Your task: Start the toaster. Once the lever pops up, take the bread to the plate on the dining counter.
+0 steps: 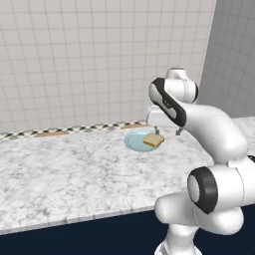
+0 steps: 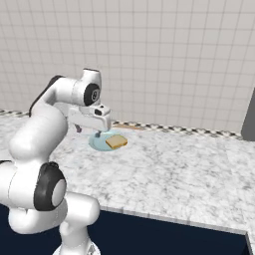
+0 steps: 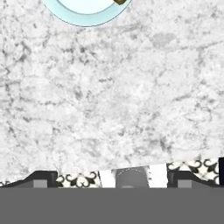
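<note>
Bread and plate are the matter here, and taken from largest to smallest the scene starts with the long white-grey marbled dining counter (image 1: 74, 174) with its dark navy front, backed by a pale tiled wall. Over it reaches the white Franka arm with dark joints, risen from its base, elbow bent, the forearm stretched forward and the hand turned downward near the counter's far edge. On the stone sits the round, flat, pale blue plate (image 1: 133, 141), and on the plate lies the square pale tan slice of bread (image 1: 154, 140) with a golden-brown crust, resting toward one side of the dish and a little over its rim. The two-finger gripper (image 1: 169, 132) hangs just beside and above the plate, its dark tips spread wide with nothing between them; in the hand view the fingertips (image 3: 41, 179) stand far apart over bare marble, the plate's rim at the top edge. By my reading the delivery step is done, the slice released. What remains calls only for lifting the hand away without brushing the bread.
</note>
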You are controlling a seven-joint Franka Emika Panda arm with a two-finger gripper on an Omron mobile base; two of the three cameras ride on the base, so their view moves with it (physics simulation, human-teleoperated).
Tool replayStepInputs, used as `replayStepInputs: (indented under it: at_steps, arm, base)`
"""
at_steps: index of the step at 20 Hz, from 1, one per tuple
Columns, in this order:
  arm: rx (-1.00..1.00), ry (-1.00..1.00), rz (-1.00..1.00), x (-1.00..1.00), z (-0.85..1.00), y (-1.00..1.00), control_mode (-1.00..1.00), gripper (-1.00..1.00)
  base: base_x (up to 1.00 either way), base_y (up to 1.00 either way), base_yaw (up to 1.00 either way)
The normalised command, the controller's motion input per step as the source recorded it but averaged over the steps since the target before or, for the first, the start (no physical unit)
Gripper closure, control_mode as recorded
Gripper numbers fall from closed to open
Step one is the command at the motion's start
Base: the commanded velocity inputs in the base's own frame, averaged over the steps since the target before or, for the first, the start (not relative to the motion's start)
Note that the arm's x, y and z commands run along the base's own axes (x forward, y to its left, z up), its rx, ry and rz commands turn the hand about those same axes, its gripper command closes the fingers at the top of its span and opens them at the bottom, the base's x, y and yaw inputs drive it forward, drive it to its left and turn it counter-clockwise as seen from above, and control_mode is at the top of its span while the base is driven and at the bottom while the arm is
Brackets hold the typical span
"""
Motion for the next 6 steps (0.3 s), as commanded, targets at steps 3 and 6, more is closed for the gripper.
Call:
replayStepInputs:
  at_steps: [3,6]
  arm:
    - [-0.05,0.00,0.00,-0.70,0.72,0.21,-1.00,-1.00]
    - [-0.02,0.00,0.00,-0.57,0.77,0.06,-1.00,-1.00]
  base:
    - [0.00,0.00,0.00]
    - [0.00,0.00,0.00]
